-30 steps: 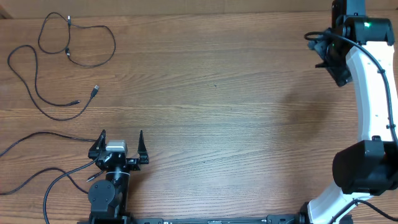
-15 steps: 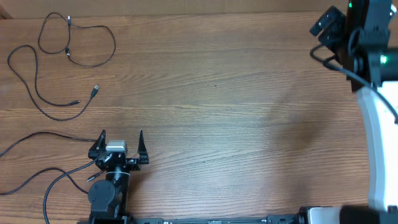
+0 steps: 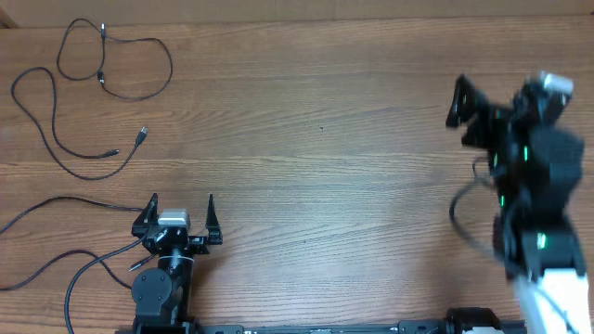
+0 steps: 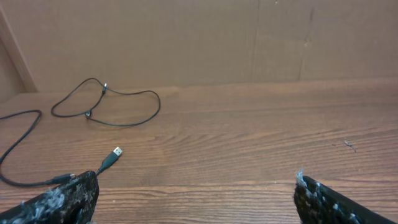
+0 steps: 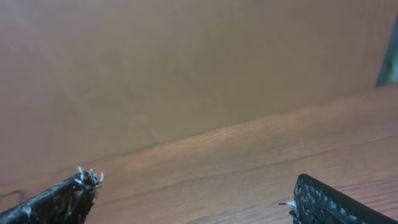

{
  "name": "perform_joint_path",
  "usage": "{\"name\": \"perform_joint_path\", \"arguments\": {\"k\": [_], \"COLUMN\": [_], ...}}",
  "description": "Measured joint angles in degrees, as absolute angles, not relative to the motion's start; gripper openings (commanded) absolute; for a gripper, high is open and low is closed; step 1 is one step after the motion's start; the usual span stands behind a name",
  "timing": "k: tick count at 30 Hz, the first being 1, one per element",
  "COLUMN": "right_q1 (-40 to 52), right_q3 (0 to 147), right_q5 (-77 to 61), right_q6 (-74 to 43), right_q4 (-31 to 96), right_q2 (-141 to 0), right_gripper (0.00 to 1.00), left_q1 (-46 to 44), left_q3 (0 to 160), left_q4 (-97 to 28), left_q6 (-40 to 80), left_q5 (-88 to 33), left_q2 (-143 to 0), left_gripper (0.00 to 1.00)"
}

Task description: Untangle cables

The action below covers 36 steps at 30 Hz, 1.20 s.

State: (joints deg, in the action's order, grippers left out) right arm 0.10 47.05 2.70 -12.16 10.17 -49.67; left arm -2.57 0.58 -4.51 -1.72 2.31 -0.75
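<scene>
At least three thin black cables lie apart at the table's far left. One forms a loose loop (image 3: 171, 63), also seen in the left wrist view (image 4: 89, 114). Another is a longer cord ending in a silver-tipped plug (image 3: 142, 135) (image 4: 115, 152). My left gripper (image 3: 182, 202) (image 4: 196, 202) hovers near the front edge, open and empty, with the plug just ahead of its left finger. My right gripper (image 3: 469, 109) (image 5: 196, 199) hovers blurred over the right side, open, nothing between its fingers.
One of the loose thin black cables (image 3: 56, 260) trails off the left edge. A brown cardboard wall (image 4: 186, 37) (image 5: 186, 62) stands along the back of the wooden table (image 3: 316, 158).
My right arm has swung from the far right back corner toward the front along the right side. The left arm and the cables are where they were.
</scene>
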Motion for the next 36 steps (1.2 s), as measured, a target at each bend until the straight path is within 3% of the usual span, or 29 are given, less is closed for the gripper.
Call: {"name": "perform_joint_path", "arguments": {"k": [10,15,36], "right_q1": [-1.83,-1.83,-0.64], "right_q3": [24.36,16.88,2.59], "right_q5": [-0.49,-1.34,-5.04], "right_q6": [-7.92,-6.90,-1.96], "right_q4": [7.16,7.11,0.03], "right_q2": [-16.36,-8.64,-0.84], "right_gripper": [1.00,1.00,1.00], "left_q1": [-2.57,-2.57,-2.57], "left_q3": [0.56,0.54,0.54], "left_q4": [-4.45,-4.47,-4.47], "left_q6": [-1.74,-1.87,-1.89], "left_q5": [2.20,2.17,2.20], "left_q2": [-0.69,-0.69,-0.69], "left_gripper": [1.00,1.00,1.00]}}
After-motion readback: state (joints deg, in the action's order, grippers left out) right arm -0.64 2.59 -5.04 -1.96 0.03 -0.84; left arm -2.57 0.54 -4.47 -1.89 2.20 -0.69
